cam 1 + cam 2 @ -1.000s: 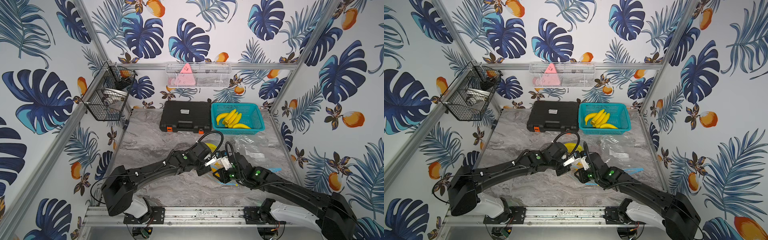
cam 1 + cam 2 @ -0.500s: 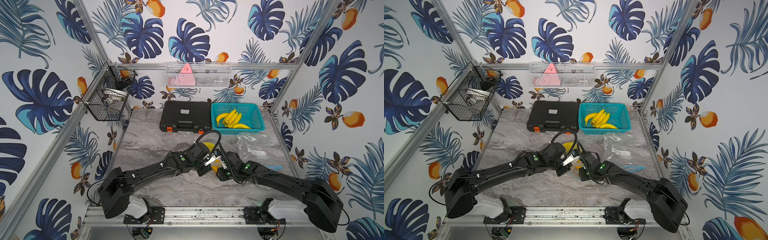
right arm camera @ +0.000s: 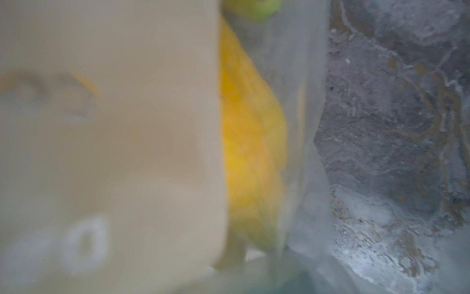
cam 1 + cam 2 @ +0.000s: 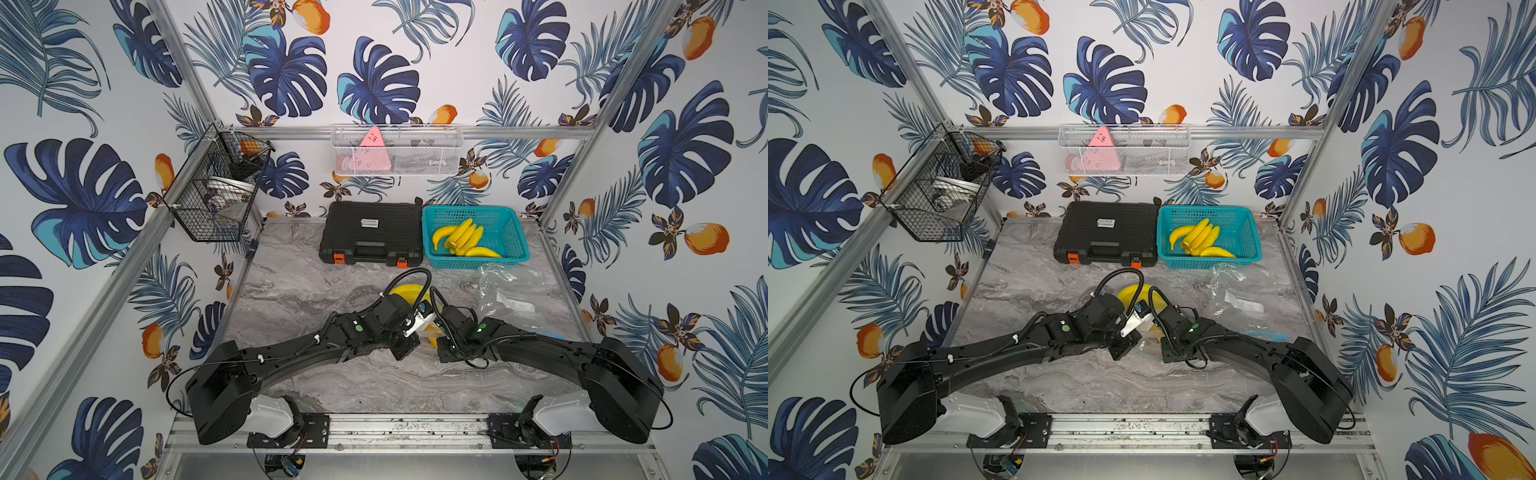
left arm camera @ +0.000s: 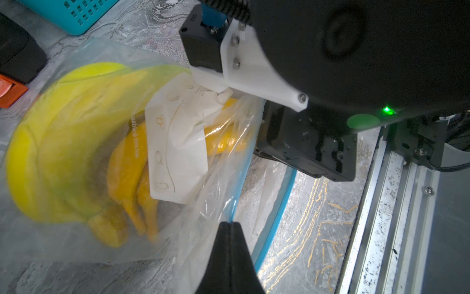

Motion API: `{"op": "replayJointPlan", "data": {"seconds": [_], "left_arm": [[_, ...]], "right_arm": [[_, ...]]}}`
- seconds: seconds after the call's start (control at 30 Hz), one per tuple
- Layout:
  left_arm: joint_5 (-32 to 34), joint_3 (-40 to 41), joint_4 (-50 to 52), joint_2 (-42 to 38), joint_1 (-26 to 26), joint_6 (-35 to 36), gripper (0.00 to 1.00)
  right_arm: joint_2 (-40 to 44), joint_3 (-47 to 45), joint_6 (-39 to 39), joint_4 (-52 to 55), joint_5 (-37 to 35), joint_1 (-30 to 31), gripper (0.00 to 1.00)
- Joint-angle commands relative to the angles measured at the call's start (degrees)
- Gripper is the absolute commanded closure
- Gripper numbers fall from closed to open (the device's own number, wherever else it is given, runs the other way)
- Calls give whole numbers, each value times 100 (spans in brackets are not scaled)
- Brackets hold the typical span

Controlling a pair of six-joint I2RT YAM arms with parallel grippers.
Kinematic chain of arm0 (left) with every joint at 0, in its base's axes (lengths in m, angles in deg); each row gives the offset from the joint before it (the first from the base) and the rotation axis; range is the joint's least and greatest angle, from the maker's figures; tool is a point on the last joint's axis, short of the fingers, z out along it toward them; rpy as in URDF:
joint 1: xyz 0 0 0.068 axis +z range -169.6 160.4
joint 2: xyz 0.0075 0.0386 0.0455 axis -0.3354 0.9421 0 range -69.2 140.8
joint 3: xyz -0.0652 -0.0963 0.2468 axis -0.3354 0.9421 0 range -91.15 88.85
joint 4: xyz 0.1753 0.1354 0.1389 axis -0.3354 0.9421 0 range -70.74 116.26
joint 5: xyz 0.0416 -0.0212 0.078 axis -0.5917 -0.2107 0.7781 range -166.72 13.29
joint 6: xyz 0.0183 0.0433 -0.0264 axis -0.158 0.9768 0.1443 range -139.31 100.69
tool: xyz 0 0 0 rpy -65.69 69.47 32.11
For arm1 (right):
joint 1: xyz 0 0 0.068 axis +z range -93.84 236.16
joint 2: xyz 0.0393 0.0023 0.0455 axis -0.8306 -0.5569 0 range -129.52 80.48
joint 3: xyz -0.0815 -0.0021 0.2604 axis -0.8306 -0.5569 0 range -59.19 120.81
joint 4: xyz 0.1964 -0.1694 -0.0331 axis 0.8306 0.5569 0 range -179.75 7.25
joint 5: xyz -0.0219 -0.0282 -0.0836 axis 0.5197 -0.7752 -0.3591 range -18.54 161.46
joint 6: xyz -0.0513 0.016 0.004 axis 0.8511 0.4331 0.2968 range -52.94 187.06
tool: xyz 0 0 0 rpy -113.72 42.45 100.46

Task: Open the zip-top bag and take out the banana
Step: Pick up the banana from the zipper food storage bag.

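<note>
The banana is lying inside the zip-top bag, mid-desk nearer the front edge; the left gripper is pinching its zip rim; the right gripper is pressing at the mouth, jaw width unreadable. Risk: jaws catching film along with fruit, dragging the bag out of the pinch.

Walls: white, blue and teal leaf print with orange fruit. Surface: grey marble, paler veins. Case black, orange latches. Basket teal, grid-holed; its bananas yellow. Rack black wire. Tray white mesh, triangle in it pink. Bag clear, faintly frosted; zip strip blue; label white with thin dark line drawings. Banana yellow-orange. Larger banana brighter lemon-yellow. Arms black, bases white, status lights green. Left tool black.
</note>
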Motion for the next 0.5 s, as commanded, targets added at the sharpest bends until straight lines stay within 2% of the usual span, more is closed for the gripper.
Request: {"op": "replayJointPlan", "data": {"seconds": [0.0,0.2,0.37,0.47], "left_arm": [[146,27,-190,-62,-19,-169,100],[136,92,-269,-31,-49,-244,100],[226,90,-261,-37,-55,-249,100],[343,131,-295,-38,-55,-304,100]], "right_arm": [[18,30,-176,195,-401,14,40],[-448,33,25,-163,-63,19,42],[-552,90,31,-110,-58,13,57],[-392,152,-42,56,-100,17,74]]}}
